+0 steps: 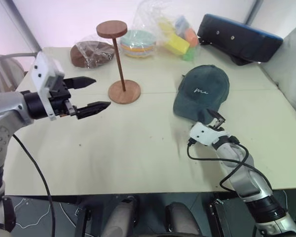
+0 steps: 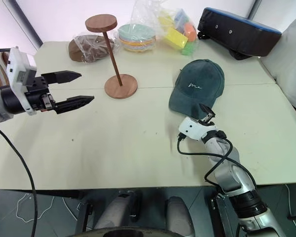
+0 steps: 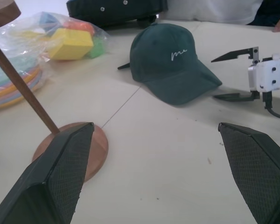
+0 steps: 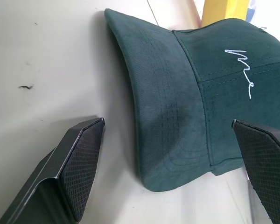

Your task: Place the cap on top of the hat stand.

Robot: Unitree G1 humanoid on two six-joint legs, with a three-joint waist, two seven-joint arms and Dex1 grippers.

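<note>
Looking down over both arms, I see the cap lying on the pale counter, right of the middle of the frame, with its brim turned toward me and the small white script on the front. It rests flat on the counter and nothing holds it.

My right end effector is low over the counter, just at the near edge of the brim. Its two black fingers are spread wide. In the right wrist view one finger lies on the counter beside the brim and the other is over the far side of the brim, so the brim sits between them. I cannot tell if either finger already touches the fabric.

My left end effector hangs in the air at the left of the frame, also with fingers spread apart and nothing between them. It points toward the stand, but is apart from it.

The stand is upright in the upper middle of the frame, left of the cap and well apart from it. Its top disc is bare.

Behind it, at the far edge of the counter, I see a brown round thing wrapped in plastic, a stack of coloured plates, a bag of coloured blocks and a dark case.
</note>
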